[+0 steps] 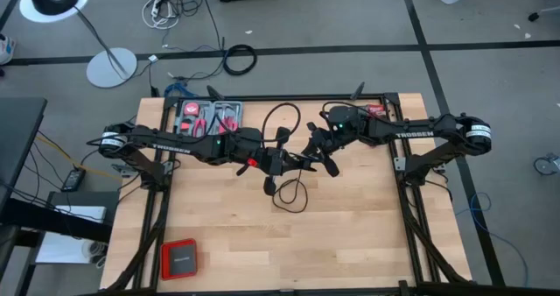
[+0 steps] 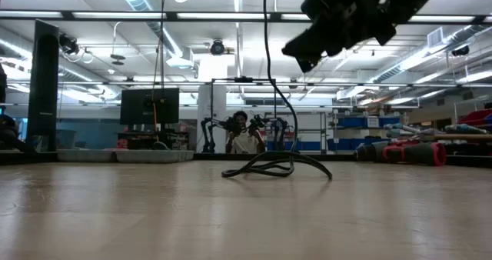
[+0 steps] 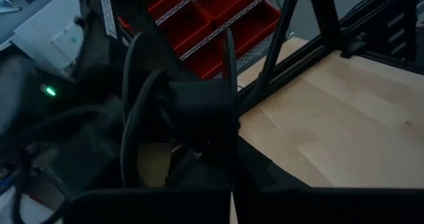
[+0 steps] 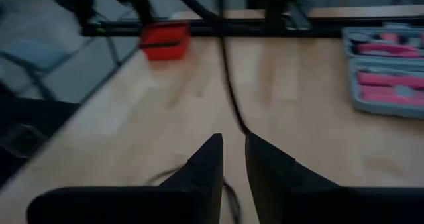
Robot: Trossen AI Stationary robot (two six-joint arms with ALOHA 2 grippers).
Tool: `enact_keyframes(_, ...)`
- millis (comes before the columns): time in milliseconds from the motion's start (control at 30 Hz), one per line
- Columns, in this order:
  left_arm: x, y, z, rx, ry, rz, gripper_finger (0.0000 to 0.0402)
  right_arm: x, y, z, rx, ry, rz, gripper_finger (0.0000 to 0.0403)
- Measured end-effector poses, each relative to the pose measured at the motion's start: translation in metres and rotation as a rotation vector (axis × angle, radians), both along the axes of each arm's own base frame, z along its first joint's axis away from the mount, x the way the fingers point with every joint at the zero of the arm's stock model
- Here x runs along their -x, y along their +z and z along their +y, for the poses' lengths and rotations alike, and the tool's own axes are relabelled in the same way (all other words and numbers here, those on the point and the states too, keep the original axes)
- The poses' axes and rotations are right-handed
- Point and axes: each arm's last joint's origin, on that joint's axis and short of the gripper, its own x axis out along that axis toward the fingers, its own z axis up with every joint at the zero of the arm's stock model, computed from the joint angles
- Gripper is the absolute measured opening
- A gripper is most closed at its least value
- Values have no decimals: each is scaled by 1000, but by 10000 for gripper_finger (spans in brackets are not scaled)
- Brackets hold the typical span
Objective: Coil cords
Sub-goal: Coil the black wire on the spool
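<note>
Thin black cord (image 1: pixel 286 160) strung over the middle of the wooden table (image 1: pixel 350 235), one stretch hanging from the left gripper's fingertips, the rest dropping to a small loose loop (image 1: pixel 290 195) lying on the tabletop. Seen from table height as a low tangle of loops (image 2: pixel 273 165) resting on the wood, with one strand rising straight up out of frame. Left gripper (image 1: pixel 284 162) reached in over the table's centre, fingers fully closed; a black flanged spool-like part (image 3: pixel 192 105) close ahead of its wrist camera, cord held at the fingertips. Right gripper (image 1: pixel 320 160) just beside it, raised off the table, fingers (image 4: pixel 205 161) standing a narrow gap apart with nothing between them; cord strand (image 4: pixel 228 85) running down across the wood ahead of those tips. Red flat box (image 1: pixel 179 258) lying alone near the table's front left corner, well apart from both arms
</note>
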Motion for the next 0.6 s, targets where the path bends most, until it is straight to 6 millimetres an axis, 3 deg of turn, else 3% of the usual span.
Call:
enact_keyframes(233, 0, -1, 0, 7, 5, 1, 0, 18, -40, 2, 83, -162, -84, 65)
enact_keyframes(433, 0, 0, 0, 7, 4, -10, 0, 26, -58, 11, 145, -277, -58, 78)
enact_keyframes(600, 0, 0, 0, 8, 5, -8, 0, 29, -61, 12, 125, -316, -56, 101)
